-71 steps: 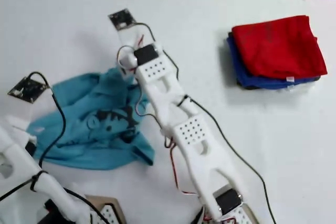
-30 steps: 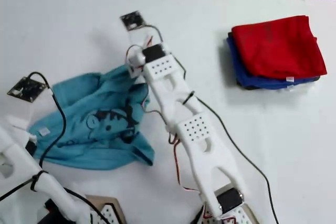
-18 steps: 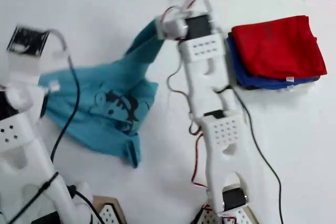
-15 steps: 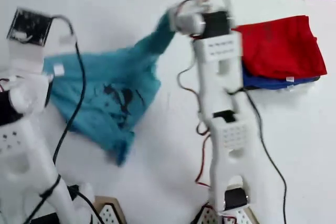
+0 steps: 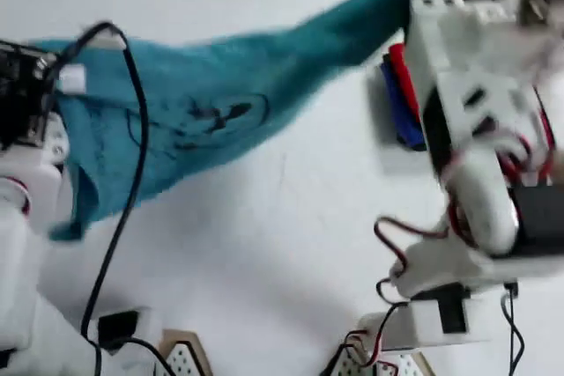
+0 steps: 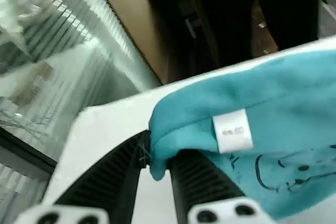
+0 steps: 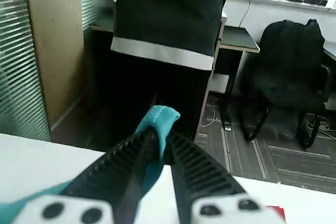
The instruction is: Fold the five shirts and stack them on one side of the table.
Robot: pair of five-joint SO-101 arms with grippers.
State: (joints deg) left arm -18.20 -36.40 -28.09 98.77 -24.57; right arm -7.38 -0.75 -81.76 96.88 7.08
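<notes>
since i want it stretched flat for folding, over the white table [image 5: 291, 244] the teal shirt [image 5: 203, 103] hangs spread, near the folded red-and-blue stack [image 5: 398, 85]. left claw [image 6: 157, 153] is clamped on the label corner, right claw [image 7: 161, 135] pinched tight on the other end.

Room background: window blinds [image 7: 16, 56] along one side, brown board [image 7: 52, 51] upright just beside them. Dark desk [image 7: 239, 38] farther back. Black backpack [image 7: 286, 66] on dark chair [image 7: 275, 108]. Grey tiled floor [image 7: 273, 163]. Loose cables [image 7: 212, 119] on floor near desk.
</notes>
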